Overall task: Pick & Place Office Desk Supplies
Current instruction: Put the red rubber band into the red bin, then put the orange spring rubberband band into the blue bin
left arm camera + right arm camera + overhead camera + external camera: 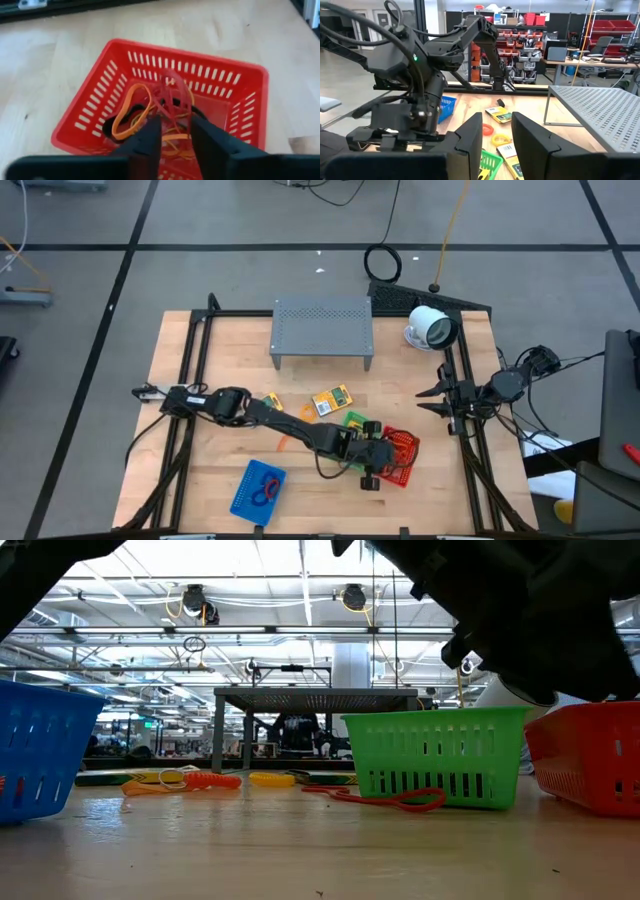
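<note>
Left gripper (175, 137): we see fingers parted narrowly, empty, above red basket (90, 107) of rubber bands (131, 111); arm outstretched. Right gripper (496, 140): slightly open, parked at table's right edge. No legible writing.

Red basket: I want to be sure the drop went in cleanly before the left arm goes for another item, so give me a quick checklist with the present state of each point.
1. Left gripper above the red basket, not outside its rim: ok.
2. Left fingers parted, nothing seen between them: ok.
3. Rubber bands inside the basket, none seen over its wall: ok.
4. Red basket upright on the table, beside the green basket: ok.
5. Right gripper parked at the table's right edge, away from the baskets: ok.
6. Items left to sort, such as the yellow packets on the table: not ok, some remain.
</note>
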Tool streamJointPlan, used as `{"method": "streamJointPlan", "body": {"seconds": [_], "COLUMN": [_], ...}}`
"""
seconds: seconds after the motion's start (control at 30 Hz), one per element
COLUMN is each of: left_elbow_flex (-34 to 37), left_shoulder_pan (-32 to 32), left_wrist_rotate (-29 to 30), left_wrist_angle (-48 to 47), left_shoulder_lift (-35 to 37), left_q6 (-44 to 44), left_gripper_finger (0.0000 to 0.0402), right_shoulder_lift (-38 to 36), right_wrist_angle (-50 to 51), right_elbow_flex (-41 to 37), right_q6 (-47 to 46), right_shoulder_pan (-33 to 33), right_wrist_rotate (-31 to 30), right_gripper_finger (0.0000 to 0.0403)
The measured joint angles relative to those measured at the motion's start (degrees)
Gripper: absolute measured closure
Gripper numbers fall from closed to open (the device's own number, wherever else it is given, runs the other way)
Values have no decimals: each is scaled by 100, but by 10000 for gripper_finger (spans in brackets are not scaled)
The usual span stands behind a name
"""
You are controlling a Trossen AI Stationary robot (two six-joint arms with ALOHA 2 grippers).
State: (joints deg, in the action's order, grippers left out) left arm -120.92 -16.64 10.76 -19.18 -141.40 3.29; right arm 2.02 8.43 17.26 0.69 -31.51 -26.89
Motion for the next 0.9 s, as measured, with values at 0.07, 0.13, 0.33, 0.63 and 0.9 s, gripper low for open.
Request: {"method": "streamJointPlan", "body": {"seconds": [0.07, 0.13, 0.33, 0.63, 0.9], "left_elbow_flex": [0, 0, 0, -4, -2], "left_shoulder_pan": [-33, -71, -194, -337, -405], "left_wrist_rotate": [18, 132, 752, 1289, 1625], "left_wrist_angle": [17, 9, -6, -173, -383], "left_shoulder_lift": [2, 2, 48, 378, 530], "left_q6": [-50, -137, -450, -778, -945], "left_gripper_finger": [262, 239, 195, 183, 183], "right_shoulder_lift": [-1, 1, -1, -2, -2], "right_wrist_angle": [0, 0, 0, -7, 0], "right_elbow_flex": [0, 0, -1, 0, -2], "right_q6": [-1, -1, -1, -1, 0], "right_shoulder_pan": [2, 0, 1, 0, 0], "right_wrist_rotate": [-2, -2, -1, 0, -1], "right_gripper_finger": [309, 309, 308, 308, 307]}}
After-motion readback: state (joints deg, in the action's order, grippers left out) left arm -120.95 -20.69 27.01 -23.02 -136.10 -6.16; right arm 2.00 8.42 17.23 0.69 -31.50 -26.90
